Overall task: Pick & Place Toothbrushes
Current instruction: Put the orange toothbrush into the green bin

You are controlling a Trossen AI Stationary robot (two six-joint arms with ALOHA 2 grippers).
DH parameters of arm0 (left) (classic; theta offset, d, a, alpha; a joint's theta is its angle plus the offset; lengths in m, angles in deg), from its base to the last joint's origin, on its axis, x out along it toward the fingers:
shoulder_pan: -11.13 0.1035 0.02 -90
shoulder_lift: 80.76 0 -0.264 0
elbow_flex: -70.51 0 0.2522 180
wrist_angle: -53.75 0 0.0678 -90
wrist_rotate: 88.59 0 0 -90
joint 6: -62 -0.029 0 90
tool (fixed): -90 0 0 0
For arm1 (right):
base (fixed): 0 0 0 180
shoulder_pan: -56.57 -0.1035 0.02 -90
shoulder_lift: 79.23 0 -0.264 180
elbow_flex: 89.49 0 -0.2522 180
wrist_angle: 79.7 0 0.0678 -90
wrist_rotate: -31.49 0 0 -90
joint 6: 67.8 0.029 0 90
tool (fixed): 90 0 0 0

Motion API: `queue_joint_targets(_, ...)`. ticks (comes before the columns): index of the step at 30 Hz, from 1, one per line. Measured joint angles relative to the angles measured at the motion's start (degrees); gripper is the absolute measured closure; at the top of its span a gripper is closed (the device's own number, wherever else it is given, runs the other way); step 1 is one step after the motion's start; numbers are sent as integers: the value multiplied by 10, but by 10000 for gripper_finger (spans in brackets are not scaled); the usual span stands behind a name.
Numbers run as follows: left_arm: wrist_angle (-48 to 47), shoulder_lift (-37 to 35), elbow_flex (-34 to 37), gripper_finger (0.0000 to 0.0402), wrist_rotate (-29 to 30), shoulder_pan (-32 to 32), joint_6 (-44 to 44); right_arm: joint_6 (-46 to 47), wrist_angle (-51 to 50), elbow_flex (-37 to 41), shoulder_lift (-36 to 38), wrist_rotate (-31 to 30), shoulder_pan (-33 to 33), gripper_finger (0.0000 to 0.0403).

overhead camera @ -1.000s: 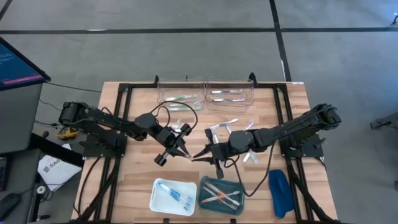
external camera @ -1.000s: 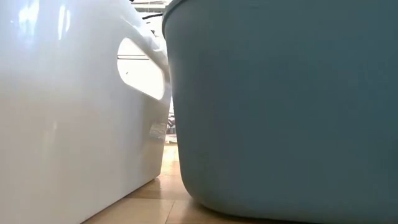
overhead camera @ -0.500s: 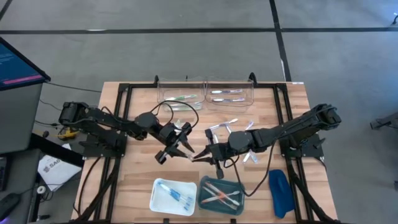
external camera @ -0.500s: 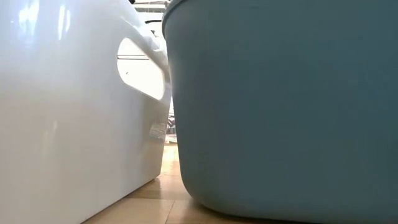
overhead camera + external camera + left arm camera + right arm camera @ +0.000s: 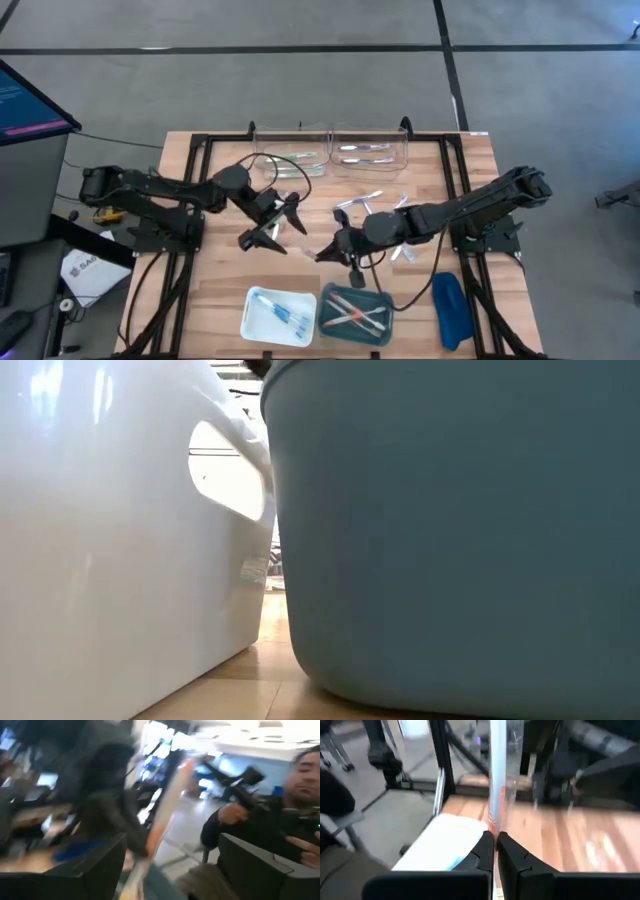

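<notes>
Two bins sit at the near edge of the worktop (image 5: 210, 290): a teal bin (image 5: 355, 315) holding pink and white toothbrushes, and beside it a white bin (image 5: 277, 315) with blue ones. A dark-blue oblong object (image 5: 449, 310) lies to the right of them.

Just beyond the teal bin, the right tool (image 5: 322, 254) is pinched together on a clear-wrapped toothbrush (image 5: 498, 780); the right wrist view shows the wrapped stick standing up between the two fingers, with an orange tint low on it. The left tool (image 5: 279, 222) hovers close by over the middle of the worktop, its fingers spread wide and nothing between them that I can make out from above; its own wrist view is too smeared to settle what the pale orange streak across it is.

Further back, loose toothbrushes (image 5: 372, 200) lie scattered near the right arm, and two clear trays (image 5: 330, 152) at the far edge hold a few more, greenish in one and pale in the other.

The likely trouble: the grip sits near one end of a slick wrapper, so the stick may pivot or slip out on the way to a bin, or catch the bin's rim and fall outside. The two arms are also near each other and could knock together.

Some lettering is partly readable on the white box left of the table.
</notes>
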Motion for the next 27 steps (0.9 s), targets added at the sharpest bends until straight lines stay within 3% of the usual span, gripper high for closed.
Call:
queue_joint_targets(2,-70,-24,0,83,15,20,-4,24,-48,-21,-2,-23,-8,403)
queue_joint_targets(6,-191,-74,0,80,102,49,-35,92,-185,-63,-5,-86,-32,403)
queue_joint_targets(13,-310,-132,0,82,262,67,-58,262,-378,-130,-6,-86,-68,403)
queue_joint_targets(20,-313,-142,0,82,274,55,-48,412,-392,-135,-10,-40,-97,403)
queue_joint_targets(27,-315,-136,0,82,275,36,-43,525,-397,-134,-64,-5,-113,403)
